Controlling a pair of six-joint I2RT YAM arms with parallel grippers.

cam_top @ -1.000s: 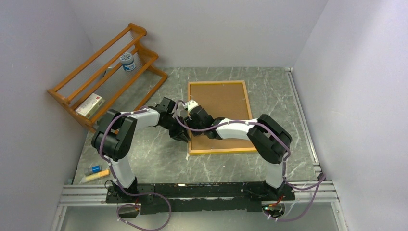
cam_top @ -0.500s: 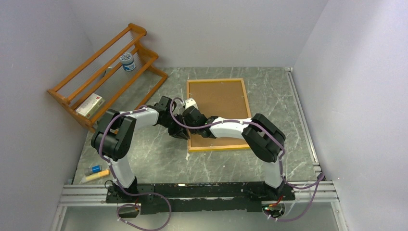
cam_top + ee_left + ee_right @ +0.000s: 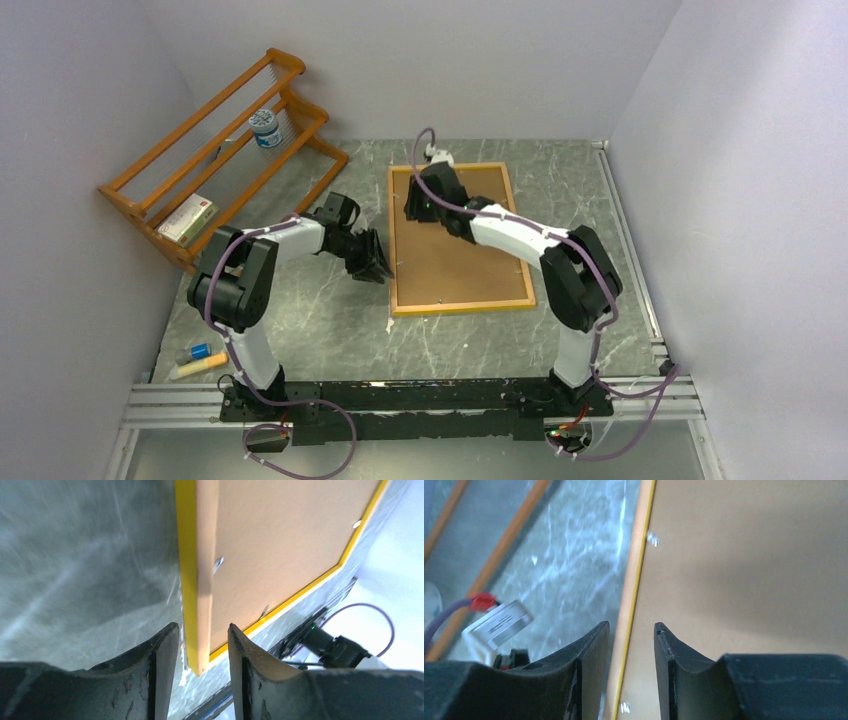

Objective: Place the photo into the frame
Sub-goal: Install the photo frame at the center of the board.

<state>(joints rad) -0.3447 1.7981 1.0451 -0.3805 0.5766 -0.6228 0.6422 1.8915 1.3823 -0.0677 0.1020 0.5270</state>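
The frame [image 3: 460,307] lies face down on the table, its wood-orange back border around a brown hardboard panel [image 3: 450,270]. The photo does not show in any view. My left gripper [image 3: 383,268] is at the frame's left edge, near the front corner. In the left wrist view it [image 3: 202,627] is open, and the yellow and orange frame edge [image 3: 186,555] sits between the jaws with a gap on each side. My right gripper [image 3: 412,210] hovers over the far-left part of the frame. It [image 3: 631,625] is open above the panel, just right of the left border [image 3: 636,570], gripping nothing.
An orange-brown slatted rack [image 3: 215,150] leans at the back left. It holds a small tin [image 3: 265,128] and a white box [image 3: 187,220]. A blue-capped tube and a yellow stick [image 3: 200,358] lie near the left arm's base. Grey walls close in on the left, back and right.
My right gripper has moved from the frame's near-left edge to its far-left corner area. My left gripper has opened and now straddles the frame's left edge.
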